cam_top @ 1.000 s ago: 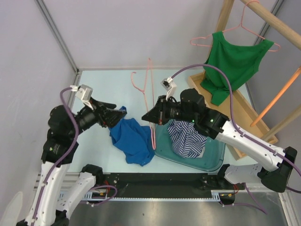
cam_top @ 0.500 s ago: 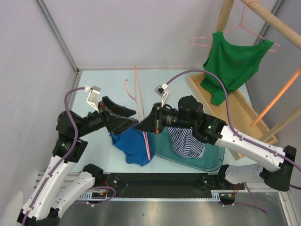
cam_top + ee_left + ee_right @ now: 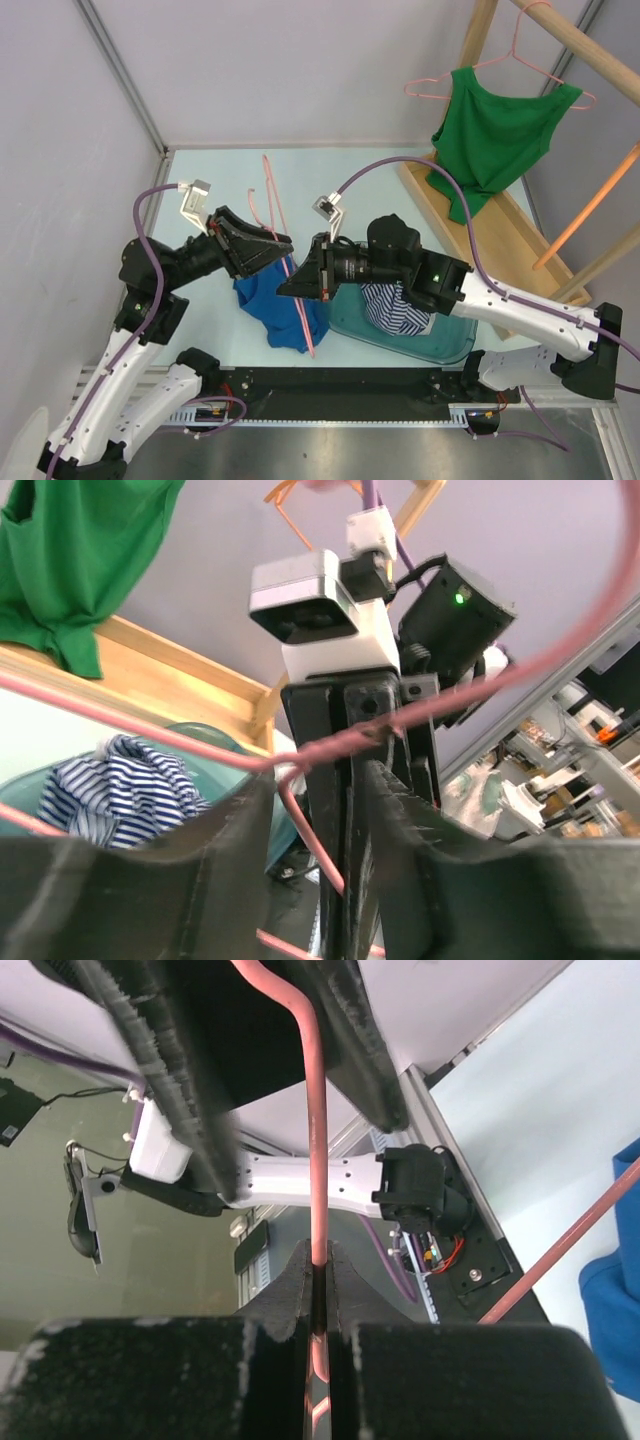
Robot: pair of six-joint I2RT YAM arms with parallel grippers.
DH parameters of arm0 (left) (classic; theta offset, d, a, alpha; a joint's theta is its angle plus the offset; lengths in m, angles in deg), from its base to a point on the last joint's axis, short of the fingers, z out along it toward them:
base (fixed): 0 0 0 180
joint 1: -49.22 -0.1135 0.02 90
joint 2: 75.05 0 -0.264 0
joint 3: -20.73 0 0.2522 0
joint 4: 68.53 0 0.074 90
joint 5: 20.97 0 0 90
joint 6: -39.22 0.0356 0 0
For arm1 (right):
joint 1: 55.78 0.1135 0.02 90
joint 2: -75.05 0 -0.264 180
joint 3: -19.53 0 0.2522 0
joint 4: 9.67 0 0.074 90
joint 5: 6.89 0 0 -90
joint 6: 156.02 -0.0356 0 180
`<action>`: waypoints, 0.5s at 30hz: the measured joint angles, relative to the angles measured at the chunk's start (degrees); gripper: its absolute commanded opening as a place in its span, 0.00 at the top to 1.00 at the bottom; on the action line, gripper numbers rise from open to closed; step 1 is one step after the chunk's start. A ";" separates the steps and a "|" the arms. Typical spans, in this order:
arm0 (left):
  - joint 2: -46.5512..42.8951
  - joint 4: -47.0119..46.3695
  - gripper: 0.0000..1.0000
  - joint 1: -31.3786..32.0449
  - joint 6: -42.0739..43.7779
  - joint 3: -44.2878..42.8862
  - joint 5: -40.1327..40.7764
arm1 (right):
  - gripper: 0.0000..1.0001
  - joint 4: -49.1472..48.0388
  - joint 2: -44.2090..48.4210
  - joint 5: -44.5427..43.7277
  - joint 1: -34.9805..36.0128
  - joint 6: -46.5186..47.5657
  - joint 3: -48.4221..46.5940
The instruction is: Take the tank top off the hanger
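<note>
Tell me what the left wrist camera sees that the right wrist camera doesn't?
Only the left wrist view: a green tank top above a wooden rack base, and a blue-and-white striped cloth in a teal plastic bin. Only the right wrist view: a patch of blue fabric and the left arm's base. Both: the thin pink wire hanger, pinched by the right gripper and running through the open left gripper.

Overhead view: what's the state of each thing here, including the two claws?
Right claw: shut on the wire of the pink hanger.
Left claw: open, straddling that wire.
Pink hanger: bare, held at a slant.
Blue tank top: off the hanger, crumpled on the table.
Green tank top: hanging on another hanger on the rack.
Striped shirt: bundled in the teal tub.
</note>
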 measured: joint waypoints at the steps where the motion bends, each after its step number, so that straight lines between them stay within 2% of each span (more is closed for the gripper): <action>1: 0.02 -0.11 0.79 0.02 -0.33 0.22 0.13 | 0.99 -0.04 -0.11 0.02 0.35 -0.04 0.00; 4: 0.02 0.09 1.00 0.09 -0.83 0.61 0.42 | 0.88 -0.33 -0.26 0.42 1.11 -0.42 0.00; 5: 0.02 0.24 1.00 0.11 -1.14 0.61 0.35 | 0.79 -0.37 -0.24 0.35 1.22 -0.46 0.00; 7: -0.04 0.52 1.00 0.20 -1.14 0.52 0.39 | 0.70 -0.20 -0.24 0.26 1.29 -0.42 0.07; 8: -0.04 0.76 1.00 0.20 -0.96 0.48 0.39 | 0.61 -0.04 -0.17 0.15 1.31 -0.55 0.22; 11: -0.11 2.64 1.00 0.20 -0.46 0.20 0.87 | 0.45 0.68 1.31 0.02 1.81 -0.26 1.44; 15: -0.87 4.26 1.00 0.20 -0.33 0.07 1.77 | 0.36 1.60 5.86 -0.11 2.40 -0.48 5.07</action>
